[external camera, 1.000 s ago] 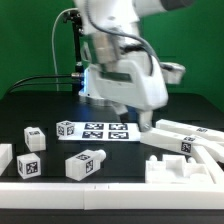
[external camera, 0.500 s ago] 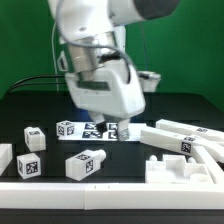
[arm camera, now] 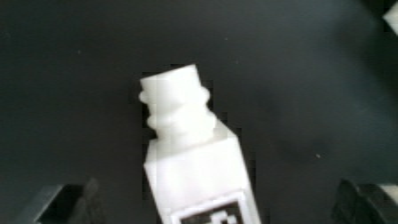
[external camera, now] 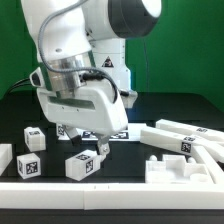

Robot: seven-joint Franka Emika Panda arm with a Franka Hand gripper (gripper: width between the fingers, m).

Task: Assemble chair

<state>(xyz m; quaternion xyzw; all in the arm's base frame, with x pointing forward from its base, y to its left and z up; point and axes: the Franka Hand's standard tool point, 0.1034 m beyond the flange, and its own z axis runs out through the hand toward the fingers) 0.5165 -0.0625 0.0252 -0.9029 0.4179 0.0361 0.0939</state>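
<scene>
The chair lies in loose white tagged parts on the black table. A short leg (external camera: 84, 165) with a ribbed peg end (arm camera: 182, 100) lies front centre. My gripper (external camera: 101, 149) hangs just above it, open. In the wrist view the leg's tagged body (arm camera: 199, 175) runs between the two dark fingers (arm camera: 61, 205), which stand well apart on either side without touching it; my gripper (arm camera: 214, 208) is empty. A wide panel (external camera: 185, 171) and long bars (external camera: 185, 134) lie at the exterior view's right.
The marker board (external camera: 118, 134) lies behind the gripper, mostly covered by the arm. Smaller white blocks (external camera: 28, 167) and a cube (external camera: 34, 137) sit at the exterior view's left, another cube (external camera: 64, 129) just behind the leg. A green backdrop stands behind.
The arm has swung toward the exterior view's left and come down, from over the marker board to just above the short leg. The jaws stayed open. No part has moved.
</scene>
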